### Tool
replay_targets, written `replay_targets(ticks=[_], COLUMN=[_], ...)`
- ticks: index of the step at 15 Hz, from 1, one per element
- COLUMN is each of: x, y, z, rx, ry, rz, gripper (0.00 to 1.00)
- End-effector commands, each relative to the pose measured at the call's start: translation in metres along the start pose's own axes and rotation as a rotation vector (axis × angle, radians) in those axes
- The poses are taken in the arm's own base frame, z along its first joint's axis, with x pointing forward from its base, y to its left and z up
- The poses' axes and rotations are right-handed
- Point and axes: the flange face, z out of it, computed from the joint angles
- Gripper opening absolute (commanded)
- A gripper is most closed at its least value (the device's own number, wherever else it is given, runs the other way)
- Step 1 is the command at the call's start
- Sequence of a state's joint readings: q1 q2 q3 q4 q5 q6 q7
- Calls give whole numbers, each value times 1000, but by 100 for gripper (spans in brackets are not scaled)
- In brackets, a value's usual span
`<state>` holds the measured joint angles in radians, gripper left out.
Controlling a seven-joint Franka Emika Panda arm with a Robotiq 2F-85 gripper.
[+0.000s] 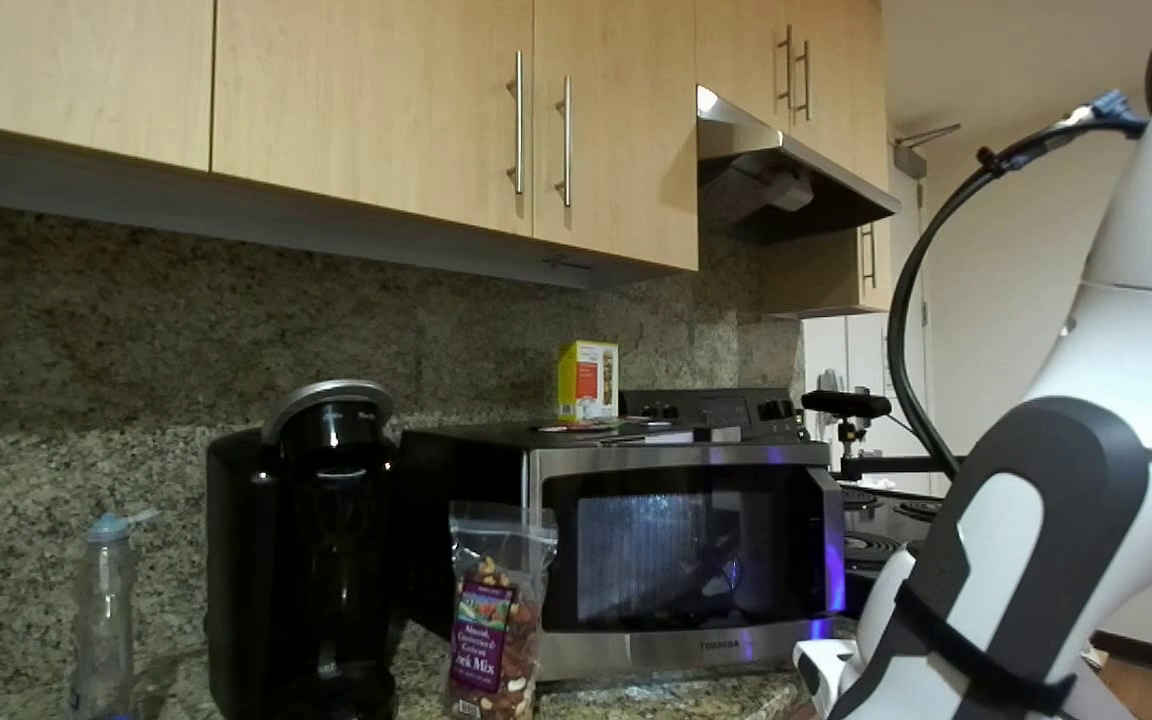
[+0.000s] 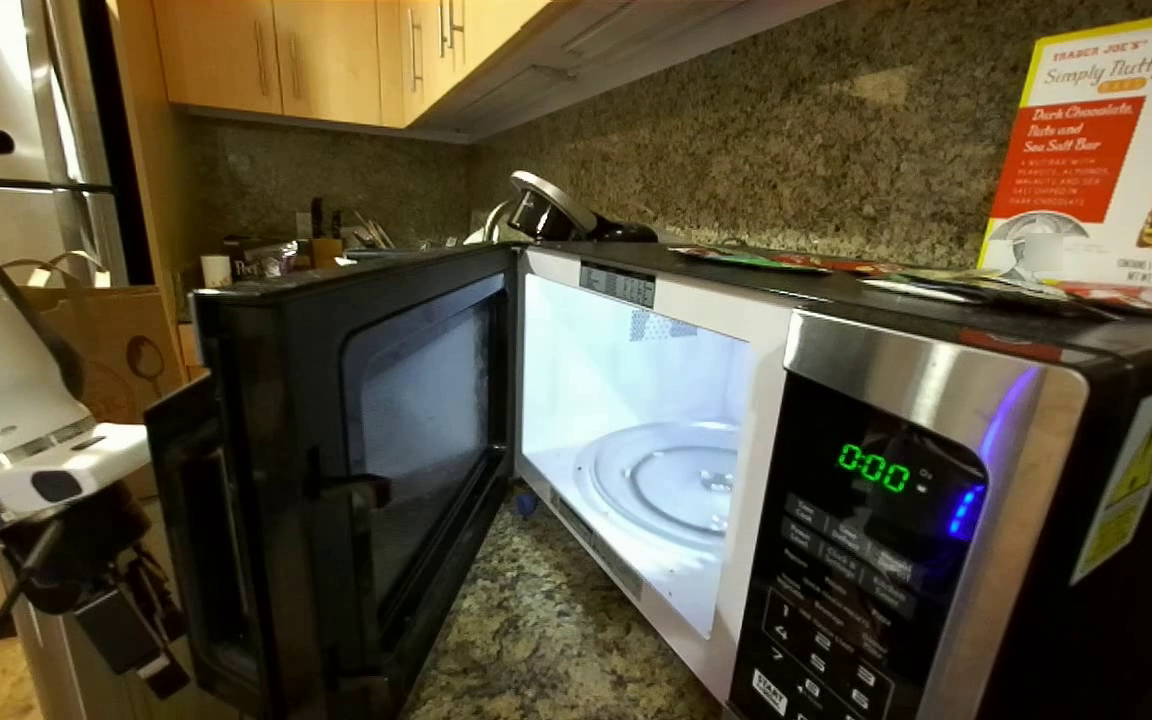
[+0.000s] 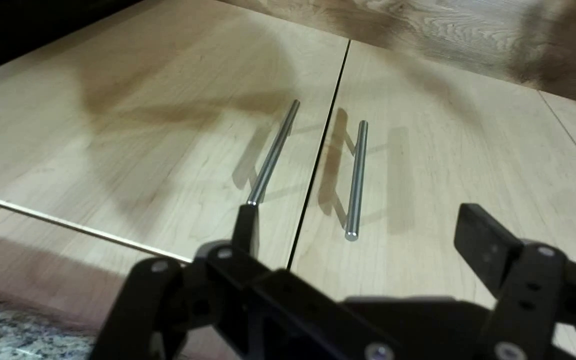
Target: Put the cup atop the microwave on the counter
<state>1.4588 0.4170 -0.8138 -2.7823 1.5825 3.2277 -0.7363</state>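
- in the wrist view, the black two-fingered gripper [image 3: 360,225] has its jaws spread well apart with nothing held between them; beyond it are pale wood cabinet doors [image 3: 428,170] with two silver bar handles [image 3: 357,180].
- where the cup is cannot be told from any view.
- the boxy silver-and-black microwave [image 2: 916,355] rests on the speckled brown-grey granite counter [image 2: 536,640]; its black-framed glass door [image 2: 286,420] is swung outward, baring a lit white inside and a round glass turntable [image 2: 651,475].
- in an exterior view, the gripper hangs near that door; whether they touch cannot be told.
- in both exterior views, a yellow-and-white cardboard snack box [image 2: 1086,155] stands upright on the microwave.
- thin, colourful flat packets [image 2: 756,259] lie near the box.
- a clear zip bag of trail mix [image 1: 491,640] stands upright on the counter by the microwave.
- a rounded black coffee maker [image 1: 286,560] stands between the microwave and a clear, blue-capped bottle [image 1: 104,620].
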Motion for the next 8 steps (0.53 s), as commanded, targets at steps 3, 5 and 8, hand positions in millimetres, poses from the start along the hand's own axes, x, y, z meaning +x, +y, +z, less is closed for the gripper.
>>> replay_targets(ticks=[3, 5, 8], x=[-40, -56, -68], y=[1, 1, 4], z=[-30, -48, -50], rx=[-132, -216, -221], ry=[69, 112, 163], rz=[34, 81, 162], gripper=[100, 100, 100])
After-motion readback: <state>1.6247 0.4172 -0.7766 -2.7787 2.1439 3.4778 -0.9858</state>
